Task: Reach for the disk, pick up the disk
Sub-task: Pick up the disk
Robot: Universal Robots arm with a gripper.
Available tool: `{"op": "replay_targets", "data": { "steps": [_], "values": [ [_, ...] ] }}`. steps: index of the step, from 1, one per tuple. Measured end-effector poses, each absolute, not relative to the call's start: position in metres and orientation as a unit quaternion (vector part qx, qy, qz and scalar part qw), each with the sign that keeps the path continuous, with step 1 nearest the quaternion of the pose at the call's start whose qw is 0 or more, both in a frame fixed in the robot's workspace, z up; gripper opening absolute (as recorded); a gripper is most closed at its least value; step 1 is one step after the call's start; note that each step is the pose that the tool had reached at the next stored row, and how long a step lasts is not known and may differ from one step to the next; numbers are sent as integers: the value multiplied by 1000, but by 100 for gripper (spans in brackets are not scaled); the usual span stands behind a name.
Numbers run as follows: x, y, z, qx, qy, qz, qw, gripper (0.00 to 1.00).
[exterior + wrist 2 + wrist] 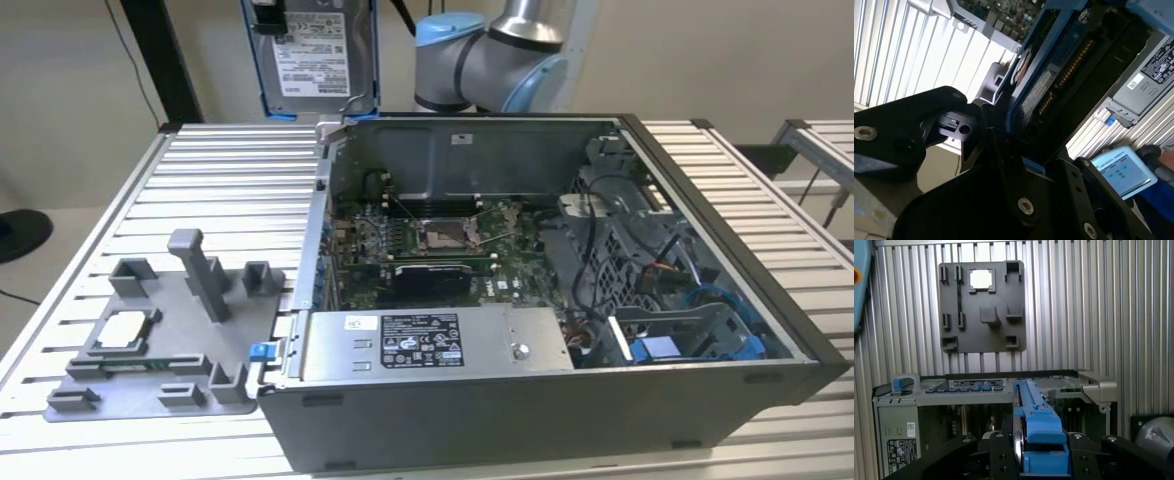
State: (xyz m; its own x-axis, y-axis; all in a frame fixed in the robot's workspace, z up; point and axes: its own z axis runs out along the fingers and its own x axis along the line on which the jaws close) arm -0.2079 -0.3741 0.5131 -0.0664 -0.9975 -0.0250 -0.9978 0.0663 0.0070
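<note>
Open computer case (534, 410) mid-frame, holding motherboard (427, 240) and long grey box (427, 345). Grey tray (127, 390) lower left, carrying white-topped chip (123, 325). Disk (314, 55) aloft at upper left of the exterior view, clamped edge-on between gripper (1040, 460) fingers (1001, 460) closed against its blue frame.

Your site was a robotics lab or workshop. Listed: slatted metal worktop (160, 190), opened desktop computer case (534, 420), grey slotted fixture plate (127, 385), robot arm (487, 60) behind.

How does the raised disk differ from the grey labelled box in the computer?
The disk hangs upright in the air, clamped in the gripper; the grey box lies flat inside the computer case. The disk has a blue frame, the grey box none. Both are grey with printed labels.
</note>
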Motion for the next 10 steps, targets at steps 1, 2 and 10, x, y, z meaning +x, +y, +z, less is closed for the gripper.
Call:
{"op": "replay_targets", "data": {
  "steps": [1,2,10],
  "values": [
    [-205,-374,513,-683,730,11,7,0],
    [-202,-374,513,-683,730,11,7,0],
    [-180,-374,513,-683,730,11,7,0]
  ]
}}
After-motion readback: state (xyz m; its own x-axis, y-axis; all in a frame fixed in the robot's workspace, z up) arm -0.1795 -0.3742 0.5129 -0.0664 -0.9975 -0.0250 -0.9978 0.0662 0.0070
